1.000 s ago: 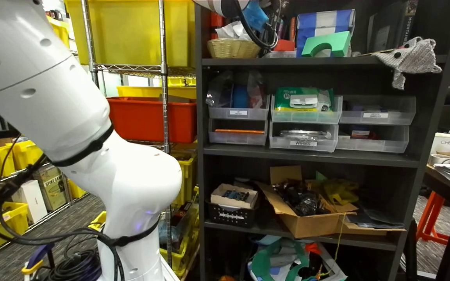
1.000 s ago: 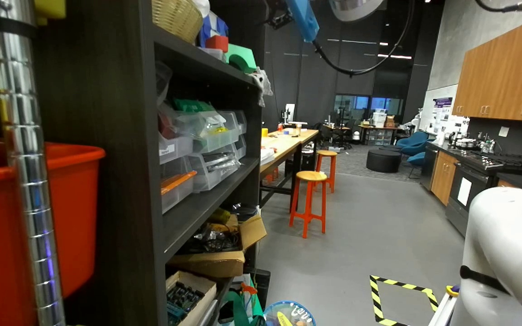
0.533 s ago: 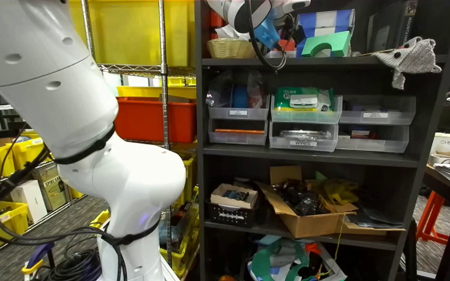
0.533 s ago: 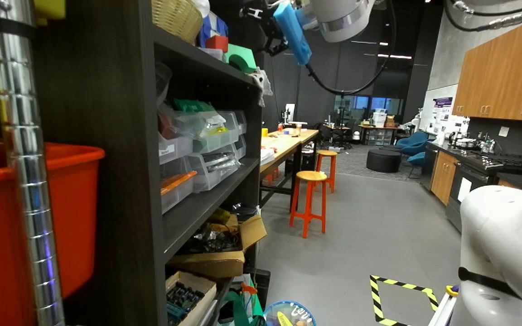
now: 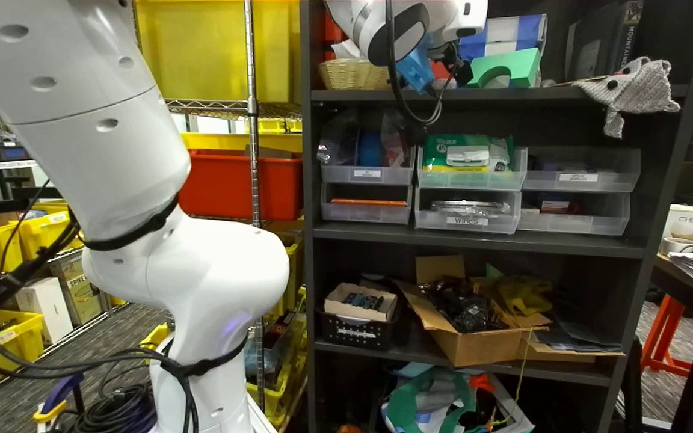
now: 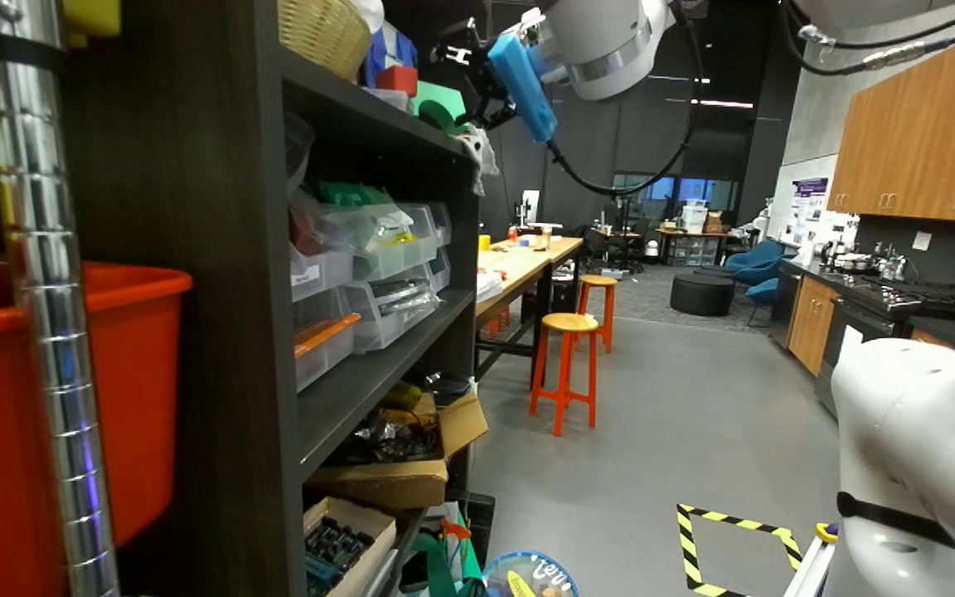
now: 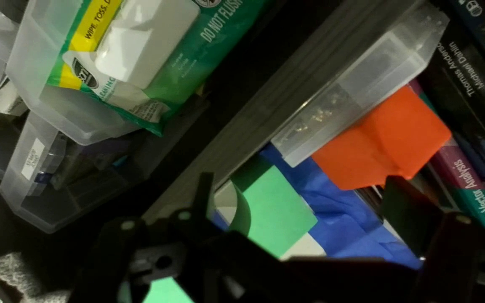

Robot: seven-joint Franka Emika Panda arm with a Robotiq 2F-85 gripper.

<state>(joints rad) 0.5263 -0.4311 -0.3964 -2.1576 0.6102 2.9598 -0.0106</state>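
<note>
Fingers (image 7: 409, 216) wide apart nr green block (image 7: 276, 210) on dk shelf (image 5: 491, 95), orange-leg stools (image 6: 569, 322) on gray flr (image 6: 668, 431) in bkgd.

this is a lab (stove (image 6: 884, 303) and all), given the robot arm (image 5: 202, 258), wires bin (image 5: 497, 225) and worktable (image 6: 527, 263).

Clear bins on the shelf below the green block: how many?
6 in an exterior view: upper left bin, upper middle bin, upper right bin, lower left bin, lower middle bin, lower right bin. Any behind are hidden.
</note>
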